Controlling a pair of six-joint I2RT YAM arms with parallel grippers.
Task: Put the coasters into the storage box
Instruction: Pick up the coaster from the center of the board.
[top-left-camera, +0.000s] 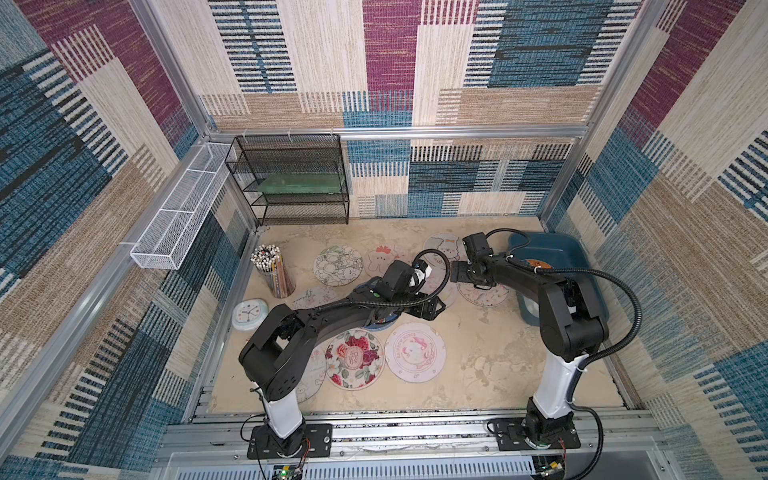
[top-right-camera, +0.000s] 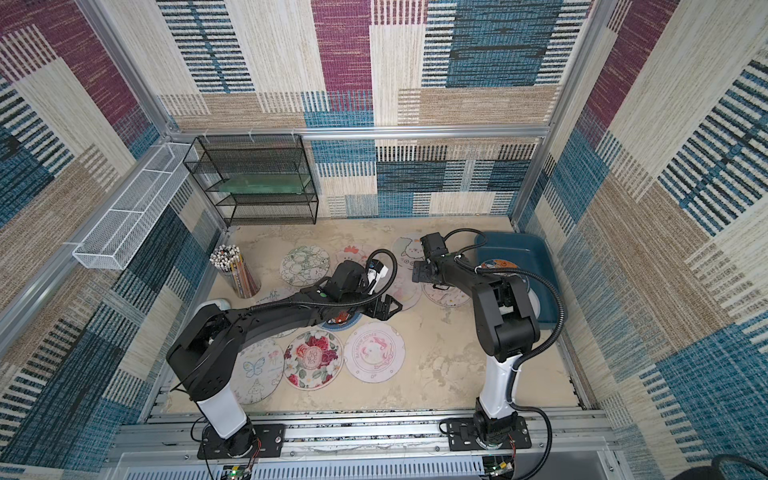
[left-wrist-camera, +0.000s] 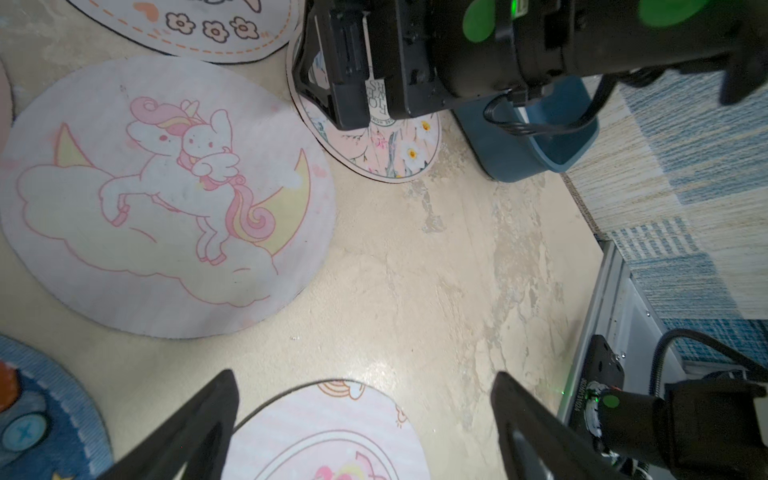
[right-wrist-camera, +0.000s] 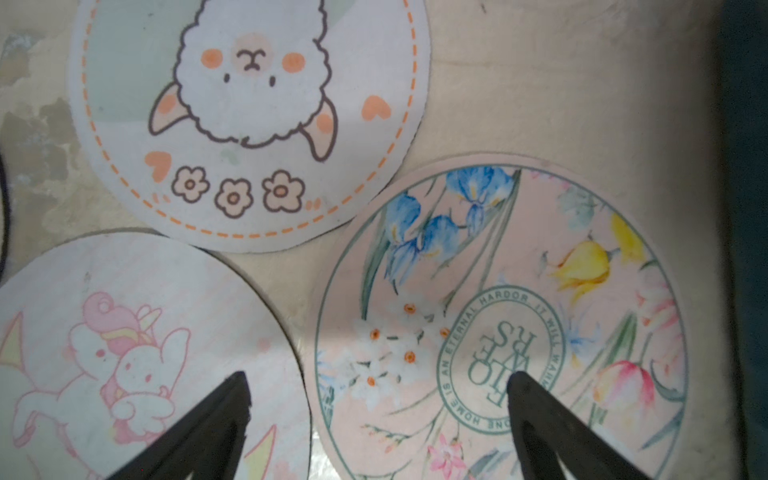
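Right wrist view: open fingers straddle two coasters

Your right gripper (right-wrist-camera: 380, 380) has its fingers spread wide and holds nothing. One fingertip (right-wrist-camera: 237, 386) hangs over the unicorn coaster (right-wrist-camera: 124, 353), the other over the green seal of the floral coaster (right-wrist-camera: 498, 291). The strip of bare table (right-wrist-camera: 540, 104) between those two coasters falls in the gap. You cannot tell whether either tip touches. The sheep coaster (right-wrist-camera: 249, 124) lies just beyond both.

The storage box (top-left-camera: 557, 249) stands at the far right of the table, just right of the floral coaster. A coaster with an orange print (top-left-camera: 536, 264) already lies inside it.

Your left gripper (left-wrist-camera: 365, 378) is spread wide too, and empty. It hangs over bare table between the unicorn coaster and the pink coaster (left-wrist-camera: 328, 432), whose edge shows between the fingers. A blue-rimmed coaster (left-wrist-camera: 41, 415) lies beside them.

In both top views your right arm (top-left-camera: 552, 299) rises from the near right base, folds at a raised elbow and reaches left, with the gripper tipped down toward the middle of the table. Your left arm (top-left-camera: 332, 316) stretches low from the near left base toward the centre. The two grippers are near each other but apart. More coasters lie scattered over the middle and near left of the table.
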